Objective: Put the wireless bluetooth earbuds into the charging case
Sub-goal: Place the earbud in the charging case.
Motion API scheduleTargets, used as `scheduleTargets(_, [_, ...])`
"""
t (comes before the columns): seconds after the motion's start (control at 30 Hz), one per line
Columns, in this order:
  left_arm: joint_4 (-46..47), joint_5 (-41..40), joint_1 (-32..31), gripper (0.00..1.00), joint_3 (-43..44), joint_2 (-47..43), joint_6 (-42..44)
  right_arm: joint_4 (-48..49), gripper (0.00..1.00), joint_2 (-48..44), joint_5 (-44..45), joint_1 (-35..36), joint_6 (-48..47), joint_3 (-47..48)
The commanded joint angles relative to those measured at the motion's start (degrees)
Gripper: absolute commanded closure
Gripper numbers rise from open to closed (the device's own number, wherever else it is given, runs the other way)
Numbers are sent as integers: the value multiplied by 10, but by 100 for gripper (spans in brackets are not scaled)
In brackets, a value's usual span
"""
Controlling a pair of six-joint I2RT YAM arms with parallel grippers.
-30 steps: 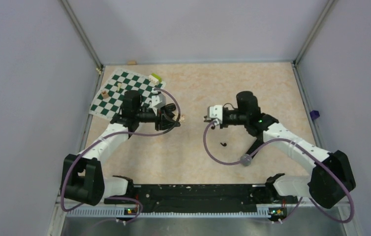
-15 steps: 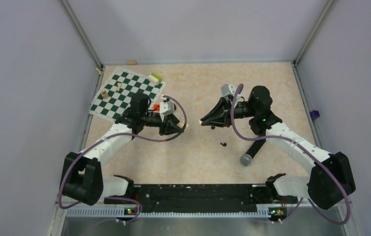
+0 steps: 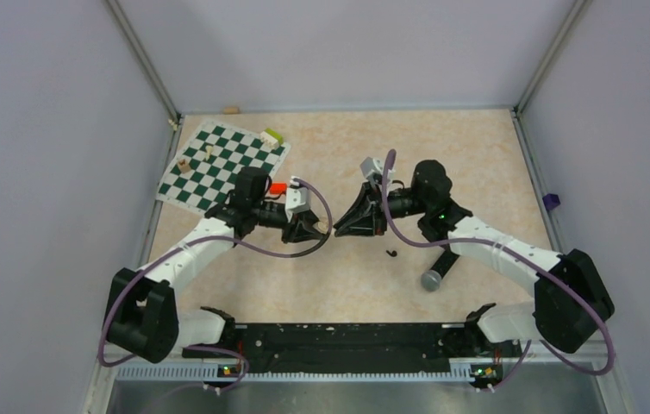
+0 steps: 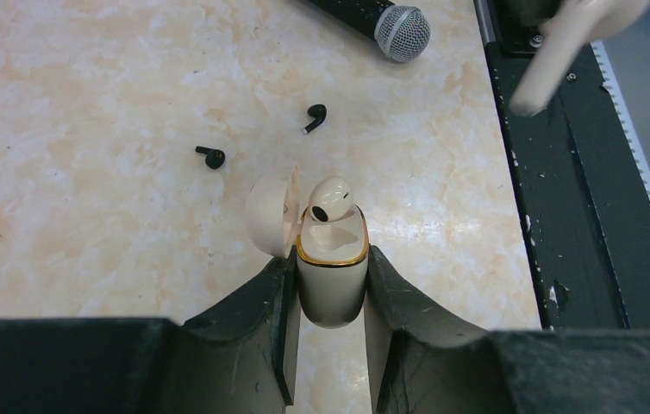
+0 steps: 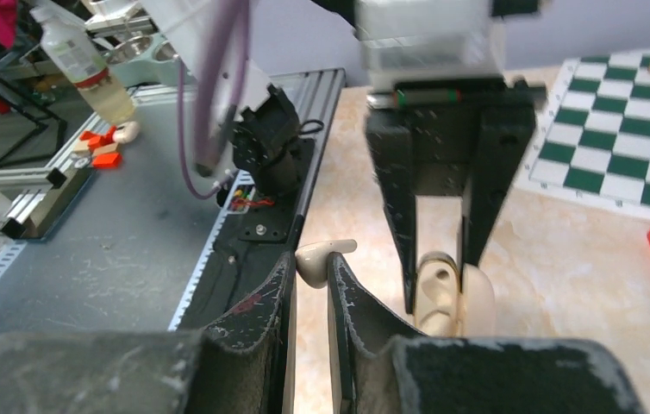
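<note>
We are clamping our left gripper (image 4: 332, 259) on the cream charging case (image 4: 332, 289) at mid-table, lid open, with a seated earbud (image 4: 332, 200) inside. Our right gripper (image 5: 311, 269), nearly closed, is pinching the loose earbud (image 5: 325, 254) facing the case. By our judgement, the next move calls for aligning it over the empty socket.

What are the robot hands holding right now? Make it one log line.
left gripper: shut on open case | in case: first earbud | right gripper: shut on second earbud
</note>
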Motion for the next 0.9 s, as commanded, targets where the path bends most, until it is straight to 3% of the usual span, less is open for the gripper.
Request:
scheduleTargets(0.0, [-4,14,-5,100,19,-24,28,-29,100,27,45,6,-31,12])
scheduleTargets(0.87, [-9,30,-9,100,15,-30,39,-56,100,69,103,29,-80,17])
